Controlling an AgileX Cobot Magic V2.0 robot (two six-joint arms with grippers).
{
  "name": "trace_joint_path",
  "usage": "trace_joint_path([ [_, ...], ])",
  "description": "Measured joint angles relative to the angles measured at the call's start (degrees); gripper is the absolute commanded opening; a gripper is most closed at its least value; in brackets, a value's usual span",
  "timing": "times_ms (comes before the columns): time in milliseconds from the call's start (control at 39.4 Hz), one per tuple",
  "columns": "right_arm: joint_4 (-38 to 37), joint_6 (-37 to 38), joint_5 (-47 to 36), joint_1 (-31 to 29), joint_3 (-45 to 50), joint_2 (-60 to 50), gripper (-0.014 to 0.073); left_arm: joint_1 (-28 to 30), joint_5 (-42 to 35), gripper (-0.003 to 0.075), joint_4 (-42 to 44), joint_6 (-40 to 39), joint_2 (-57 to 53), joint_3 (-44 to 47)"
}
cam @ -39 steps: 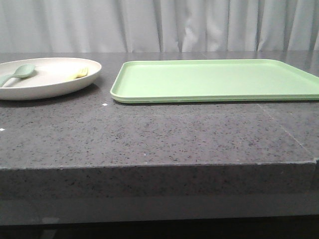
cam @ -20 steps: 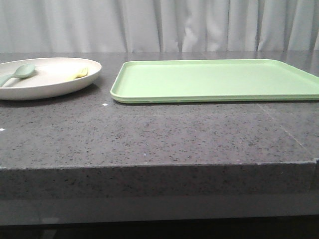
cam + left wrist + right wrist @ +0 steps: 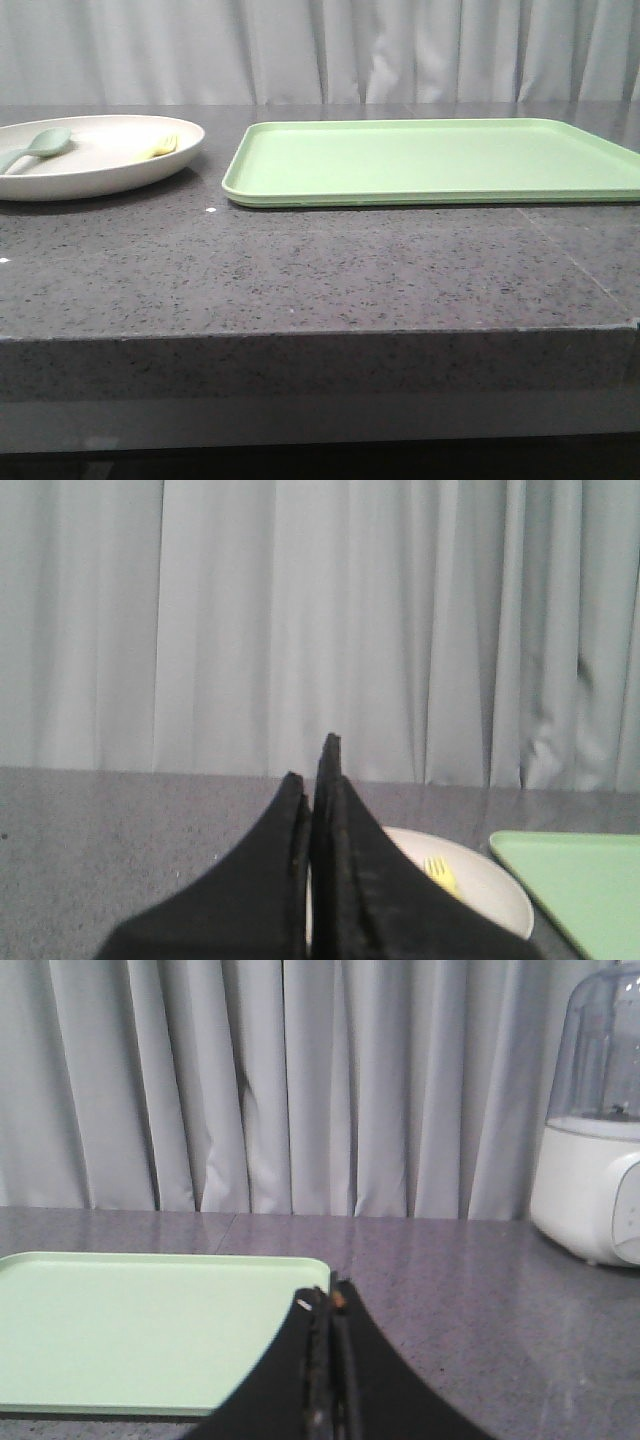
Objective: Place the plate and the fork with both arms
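Observation:
The cream-beige plate [image 3: 95, 160] rests at the table's far left, and part of it [image 3: 490, 890] shows in the left wrist view too. On its right side lies the small yellow fork [image 3: 160, 147], its tines [image 3: 438, 872] visible past my left fingers. My left gripper [image 3: 312, 770] is shut and holds nothing, hanging short of the plate. My right gripper [image 3: 325, 1298] is also shut and bare, near the light-green tray's corner. Neither arm appears in the front view.
A pale green spoon [image 3: 38, 147] lies on the plate's left side. The flat light-green tray [image 3: 430, 160] fills the middle and right of the grey stone table [image 3: 320, 270]. A white appliance with a clear dome [image 3: 590, 1140] stands at the far right. Curtains hang behind.

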Motion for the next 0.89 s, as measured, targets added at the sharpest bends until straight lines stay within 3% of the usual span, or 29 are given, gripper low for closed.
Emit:
trace_joint_path([
  [330, -2.48, 0.00, 18.66, 0.00, -20.77, 17.92, -0.0069, 0.00, 18.01, -0.0018, 0.00, 0.00, 15.78, -21.33],
  [584, -2.48, 0.00, 20.75, 0.00, -23.25, 29.15, -0.0069, 0.00, 19.22, -0.0018, 0.00, 0.00, 26.06, -22.58],
  [889, -2.48, 0.00, 20.75, 0.00, -23.25, 35.08, -0.0069, 0.00, 20.13, -0.0018, 0.00, 0.00, 31.80, -22.58],
])
